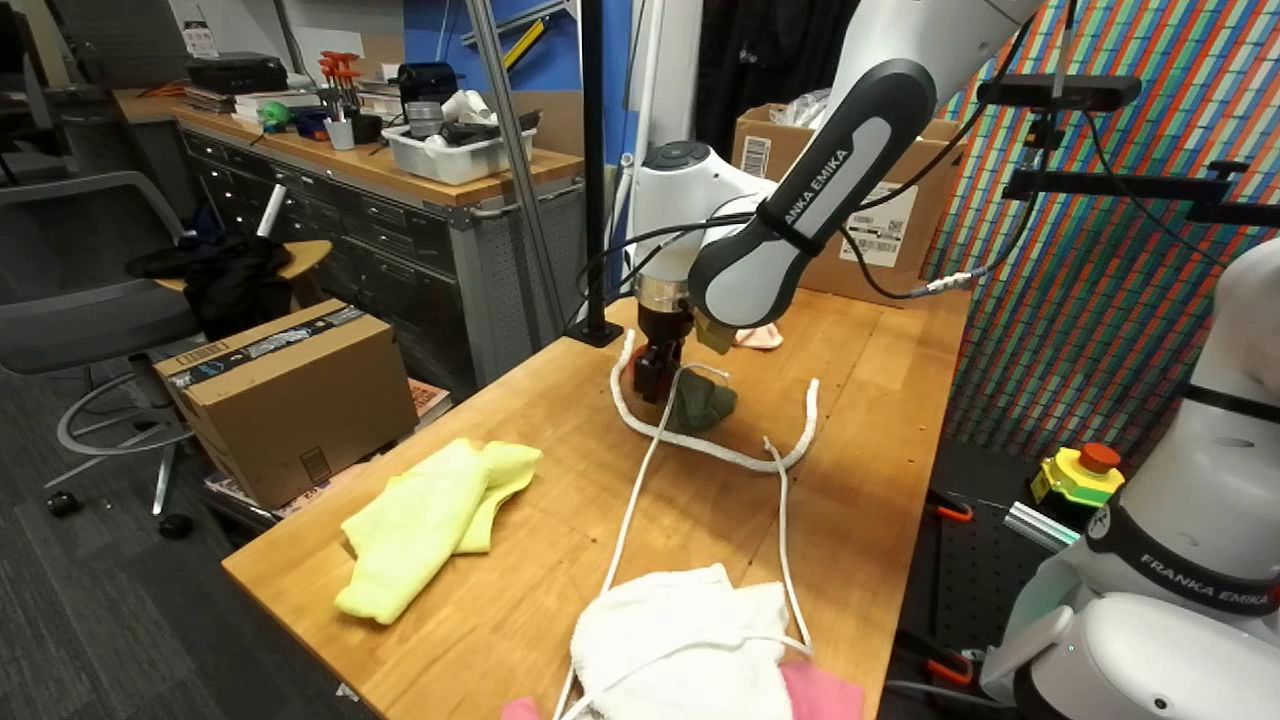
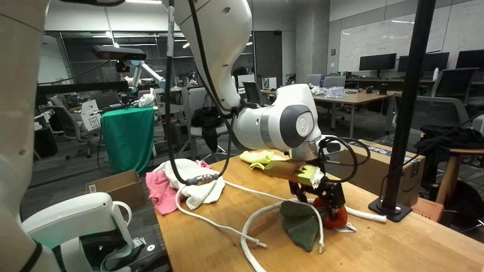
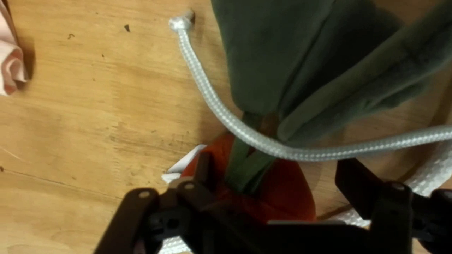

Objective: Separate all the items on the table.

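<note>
The claw [image 3: 275, 165] is spread wide around the red ball [image 3: 289, 194], clear gap on one side, can't tell if the other side touches. Green floppy thing [image 3: 265, 53] sits just beside the claw, strips lying on the ball, and in the wrist view a thin white cord [image 3: 261, 143] crosses over both. Thick white rope [image 3: 430, 173] curves around that bunch on the tabletop [image 1: 850, 540]. Pale pink cloth [image 1: 760, 338] is near the claw; yellow cloth [image 1: 430, 530] and white cloth [image 1: 680, 610] are well apart from it, white one on a bright pink cloth [image 1: 825, 692].
</note>
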Controlling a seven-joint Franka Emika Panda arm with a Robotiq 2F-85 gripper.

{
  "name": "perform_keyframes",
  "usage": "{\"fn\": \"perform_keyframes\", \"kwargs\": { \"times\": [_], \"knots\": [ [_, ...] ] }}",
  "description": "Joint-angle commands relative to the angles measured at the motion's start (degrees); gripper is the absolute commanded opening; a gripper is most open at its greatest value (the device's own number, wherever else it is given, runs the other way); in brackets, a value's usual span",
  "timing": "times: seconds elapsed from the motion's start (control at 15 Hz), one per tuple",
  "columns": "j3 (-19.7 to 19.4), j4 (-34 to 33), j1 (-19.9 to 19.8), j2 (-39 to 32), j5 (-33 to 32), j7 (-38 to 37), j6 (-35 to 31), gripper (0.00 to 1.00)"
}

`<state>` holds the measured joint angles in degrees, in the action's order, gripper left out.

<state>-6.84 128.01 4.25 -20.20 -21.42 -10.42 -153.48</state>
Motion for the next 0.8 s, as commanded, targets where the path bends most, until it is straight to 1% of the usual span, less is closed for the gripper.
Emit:
{"fn": "perform_keyframes", "kwargs": {
  "times": [0.0, 0.33, 0.47, 0.53, 0.67, 0.73],
  "knots": [
    [-1.4, -1.3, 0.9, -1.1, -0.8, -1.7, -2.0, 0.58],
    [-2.4, -1.6, 1.0, -0.6, -0.8, -3.0, -2.7, 0.21],
    [-3.1, -1.6, 1.1, 0.2, -1.3, -4.1, -3.2, 0.08],
    [-3.5, -1.7, 1.2, 0.6, -1.4, -4.6, -3.6, 0.05],
    [-4.4, -1.6, 1.3, 2.0, -1.3, -5.4, -4.4, 0.08],
    [-5.1, -1.5, 1.4, 2.9, -1.6, -6.0, -5.2, 0.05]
  ]
}}
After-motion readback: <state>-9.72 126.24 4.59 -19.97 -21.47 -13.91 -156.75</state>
